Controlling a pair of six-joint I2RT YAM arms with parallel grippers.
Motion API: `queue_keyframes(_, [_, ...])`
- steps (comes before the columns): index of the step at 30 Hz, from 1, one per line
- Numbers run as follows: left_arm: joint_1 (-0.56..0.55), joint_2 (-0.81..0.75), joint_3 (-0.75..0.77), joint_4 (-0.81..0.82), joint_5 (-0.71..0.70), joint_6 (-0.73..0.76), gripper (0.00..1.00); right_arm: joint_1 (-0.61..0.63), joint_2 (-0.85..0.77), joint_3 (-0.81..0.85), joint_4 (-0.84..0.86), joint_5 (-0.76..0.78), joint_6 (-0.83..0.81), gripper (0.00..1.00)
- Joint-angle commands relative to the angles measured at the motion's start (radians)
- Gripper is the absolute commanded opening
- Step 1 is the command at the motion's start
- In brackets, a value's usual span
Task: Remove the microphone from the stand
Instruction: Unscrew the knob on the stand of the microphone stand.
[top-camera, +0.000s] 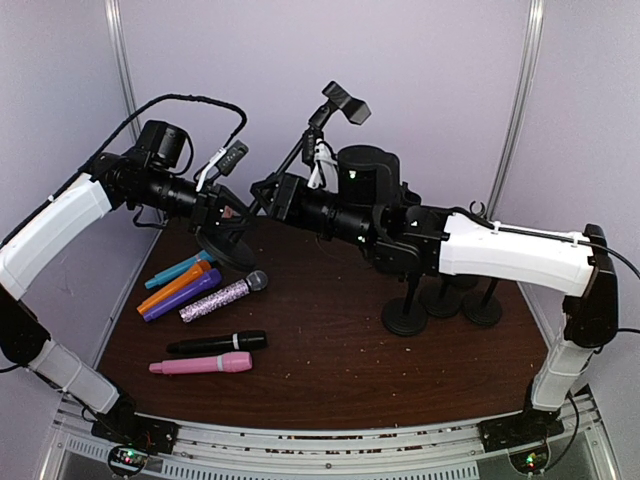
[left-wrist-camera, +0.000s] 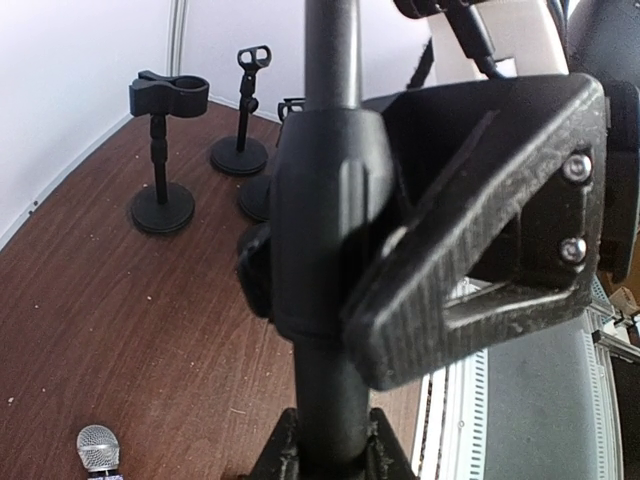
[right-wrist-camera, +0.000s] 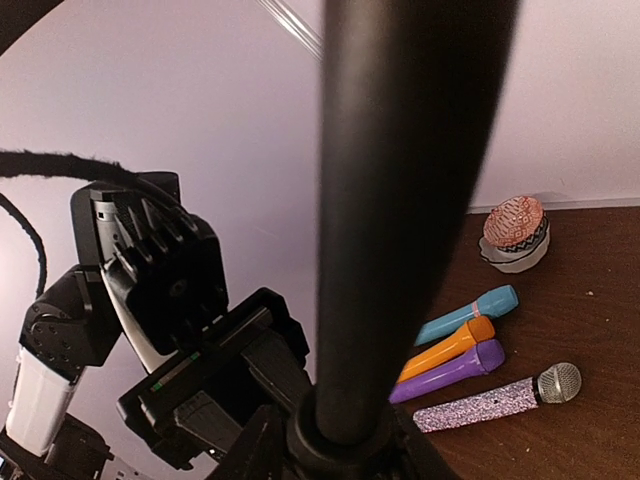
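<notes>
Dark brown wood table (top-camera: 330, 385), scuffed, with pale crumbs scattered over it. Plain pale lavender walls (top-camera: 430, 70) close it in at 9, 12 and 3 o'clock. A metal rail (top-camera: 330, 452) runs along the 6 o'clock edge.

Six microphones lie flat at 9 o'clock. The teal microphone (top-camera: 180, 270), orange microphone (top-camera: 176, 286) and purple microphone (top-camera: 183, 296) are packed side by side. The glitter microphone (top-camera: 222, 297), with a silver head, is just beside them. The black microphone (top-camera: 216, 343) and pink microphone (top-camera: 201, 364) lie nearer you, roughly parallel. Cannot tell which one is the task's.

At 3 o'clock three spare stands (top-camera: 405, 316) cluster upright, and your right arm crosses in front of their tops. The right wrist view also shows a small patterned bowl (right-wrist-camera: 515, 238) against the back wall, beyond the teal microphone.

The stand (left-wrist-camera: 320, 210) is at 11 o'clock, with its pole leaning toward 1 o'clock. Its clip (top-camera: 346, 103) sits above both arms. Cannot tell if anything is in the clip.

Your left gripper (top-camera: 228, 208) is pinching the stand's pole below the thick collar, with one finger (left-wrist-camera: 480, 230) pressed against it. Your right gripper (top-camera: 266, 190) reaches in from 3 o'clock and is closing round the same pole just above. The two grippers sit near each other and crowd the pole.
</notes>
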Motion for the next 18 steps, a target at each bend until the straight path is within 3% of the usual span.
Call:
queue_keyframes(1, [0.004,-0.029,0.023,0.092,0.03,-0.004,0.0,0.008,-0.01,0.027,0.027,0.04,0.012,0.28])
queue_keyframes(6, [0.004,-0.03,0.014,0.092,0.044,-0.001,0.0,0.009,-0.055,-0.021,0.091,0.054,-0.01,0.22])
queue_keyframes(10, [0.002,-0.022,0.018,0.092,0.046,-0.001,0.0,0.008,-0.079,-0.051,0.138,0.046,0.006,0.35])
queue_keyframes(14, [0.004,-0.021,0.021,0.094,0.045,-0.003,0.0,0.007,-0.082,-0.054,0.143,0.04,0.022,0.36])
queue_keyframes(18, [0.003,-0.025,0.018,0.093,0.046,-0.003,0.0,0.008,-0.082,-0.059,0.145,0.037,0.024,0.27])
